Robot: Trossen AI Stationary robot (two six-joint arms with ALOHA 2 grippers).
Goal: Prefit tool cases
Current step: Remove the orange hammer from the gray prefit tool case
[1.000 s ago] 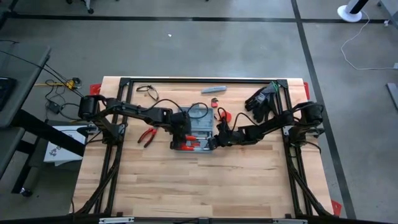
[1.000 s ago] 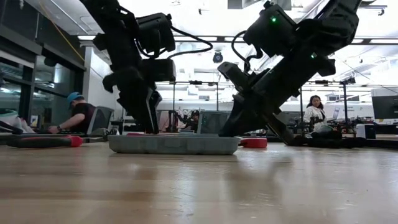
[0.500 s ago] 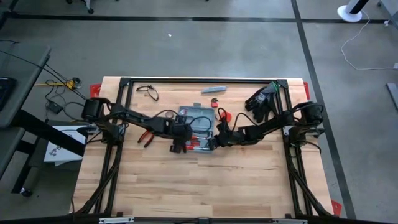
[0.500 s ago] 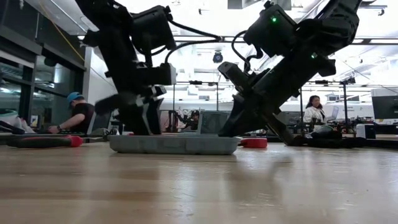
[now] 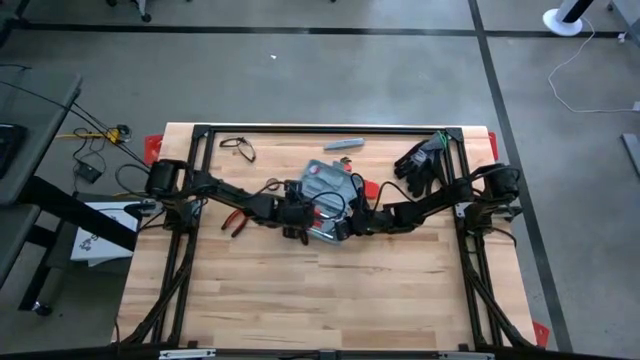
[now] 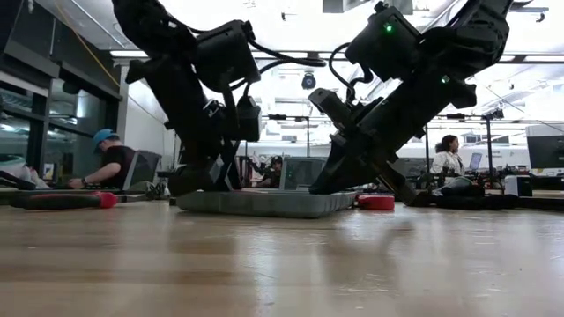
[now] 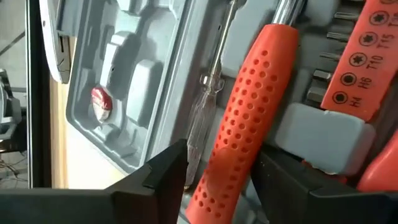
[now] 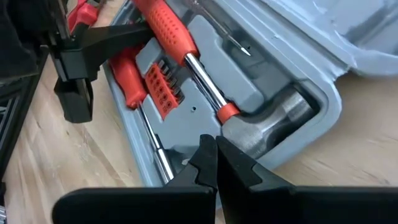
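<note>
The grey-blue tool case [image 5: 322, 185] lies open at the table's middle, turned askew, its tray [image 6: 264, 203] flat on the wood. In the tray lie a hammer with an orange perforated handle [image 7: 249, 124] and a steel head [image 8: 273, 124], a red bit holder [image 8: 163, 87] and screwdrivers. My left gripper [image 7: 217, 186] is open and reaches down into the tray, one finger on each side of the hammer's handle. My right gripper [image 8: 216, 158] is shut, its tips at the tray's near right corner beside the hammer's head. My left gripper straddles the hammer handle's free end [image 7: 214, 180] from above, slanting down from the table's left, fingers across the handle. One finger [image 7: 286, 180] lies close against the handle; I cannot tell whether it touches. The hammer lies in its recess. My right gripper's shut fingertips [image 8: 208, 155] point down into the tray [image 8: 180, 149] beside the hammer's neck, slanting in from the table's right. The fingers themselves hide the spot, so I cannot tell whether they press on the tray.
Red pliers [image 5: 237, 220] lie left of the case, under my left arm. At the far edge are a pair of black-framed glasses, a slim grey bar [image 5: 342, 144] and black gloves [image 5: 422, 160]. A small red thing [image 5: 360, 187] lies right of the case. People sit beyond the table.
My left gripper has sunk into the case's tray and its wrist has rolled. The case has turned about on the table from square to askew and slid a little toward the table's right. My right gripper has kept still.
</note>
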